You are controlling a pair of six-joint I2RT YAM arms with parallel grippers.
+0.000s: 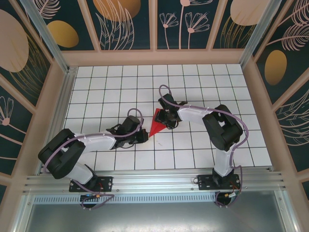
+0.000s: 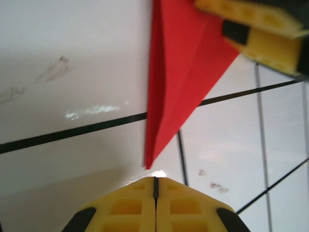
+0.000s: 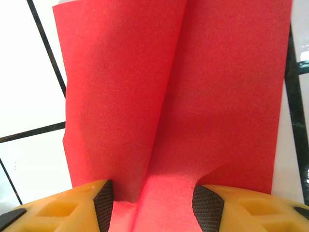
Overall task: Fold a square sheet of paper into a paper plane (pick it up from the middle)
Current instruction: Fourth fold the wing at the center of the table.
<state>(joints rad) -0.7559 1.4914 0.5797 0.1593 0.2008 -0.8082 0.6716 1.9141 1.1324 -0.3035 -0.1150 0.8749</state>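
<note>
My paper plane (image 1: 155, 124) looks pointy, wings not folded yet. My left tool (image 2: 155, 193) is closed, empty; my right tool (image 3: 152, 200) sits wide around it.

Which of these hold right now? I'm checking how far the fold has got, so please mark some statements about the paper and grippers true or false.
1. The folded red paper tapers to a sharp point. True.
2. The left gripper has its fingers spread wide. False: they are pressed together.
3. The paper's point faces the left gripper. True.
4. The right gripper is well away from the paper. False: its spread fingers are at the paper's wide end.
5. The paper lies on bare wood. False: it lies on a white gridded tabletop.
</note>
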